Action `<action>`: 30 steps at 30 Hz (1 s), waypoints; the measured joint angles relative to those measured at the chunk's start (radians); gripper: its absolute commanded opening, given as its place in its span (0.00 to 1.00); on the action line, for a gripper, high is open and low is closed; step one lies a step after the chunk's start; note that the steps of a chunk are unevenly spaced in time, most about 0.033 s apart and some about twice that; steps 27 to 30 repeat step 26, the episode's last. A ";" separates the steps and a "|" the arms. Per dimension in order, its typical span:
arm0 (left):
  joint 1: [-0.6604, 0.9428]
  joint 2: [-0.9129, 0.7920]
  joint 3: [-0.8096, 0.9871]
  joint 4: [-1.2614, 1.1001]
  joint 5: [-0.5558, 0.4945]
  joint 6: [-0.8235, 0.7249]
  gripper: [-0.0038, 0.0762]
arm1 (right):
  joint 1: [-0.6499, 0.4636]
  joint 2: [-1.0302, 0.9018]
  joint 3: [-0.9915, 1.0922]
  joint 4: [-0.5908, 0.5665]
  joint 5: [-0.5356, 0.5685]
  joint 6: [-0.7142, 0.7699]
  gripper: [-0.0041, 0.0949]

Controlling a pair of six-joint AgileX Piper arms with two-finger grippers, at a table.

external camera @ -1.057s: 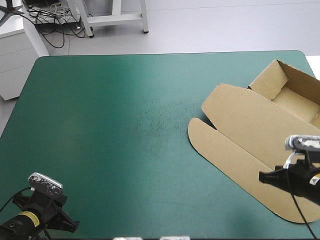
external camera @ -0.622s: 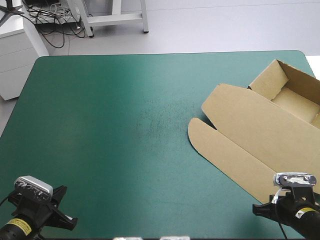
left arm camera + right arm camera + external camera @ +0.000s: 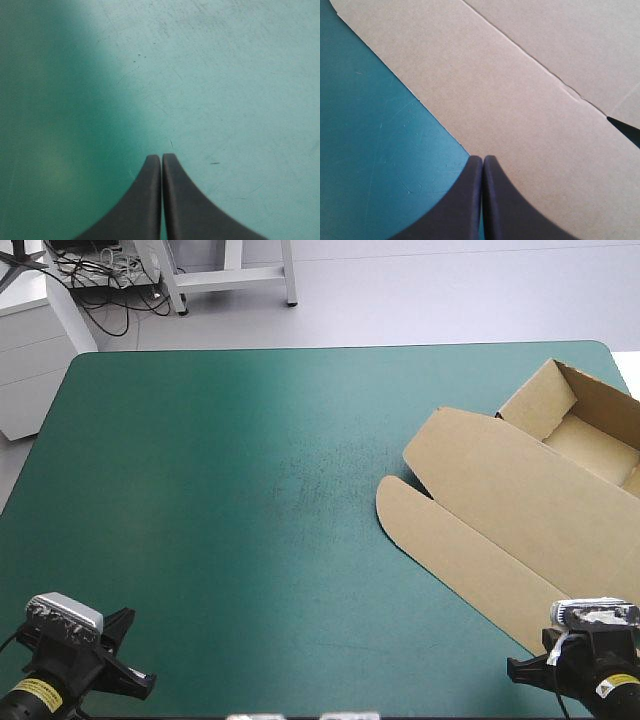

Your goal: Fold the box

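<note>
Both arms now drawn back to the near edge, R gripper [image 3: 482, 159] pinched together and empty at rim of lid [image 3: 470, 520], L gripper [image 3: 161, 157] likewise over bare cover [image 3: 220, 490]; box [image 3: 545, 455] sits at table's right, tray [image 3: 535, 405] formed, lid flat, so not folded shut yet.

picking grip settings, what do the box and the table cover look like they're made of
The box: brown board, probably cardboard, matte; cut edges and a pressed crease line show in the right wrist view. The teal-green cover: seemingly a smooth mat, perhaps rubber or vinyl, with a faint sheen and fine scratches; which one cannot be told.
</note>
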 measured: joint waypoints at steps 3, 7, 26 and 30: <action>0.000 0.000 0.003 0.000 0.000 -0.005 0.04 | 0.000 -0.001 0.000 0.000 0.000 0.000 0.03; 0.000 0.000 0.004 0.000 0.000 -0.007 0.04 | 0.000 -0.001 0.000 0.002 0.000 0.004 0.03; 0.000 0.000 0.004 0.000 0.000 -0.007 0.04 | 0.000 -0.001 0.000 0.054 0.001 0.054 0.03; 0.000 0.000 0.004 0.000 0.000 -0.007 0.04 | 0.000 -0.001 0.000 0.054 0.001 0.054 0.03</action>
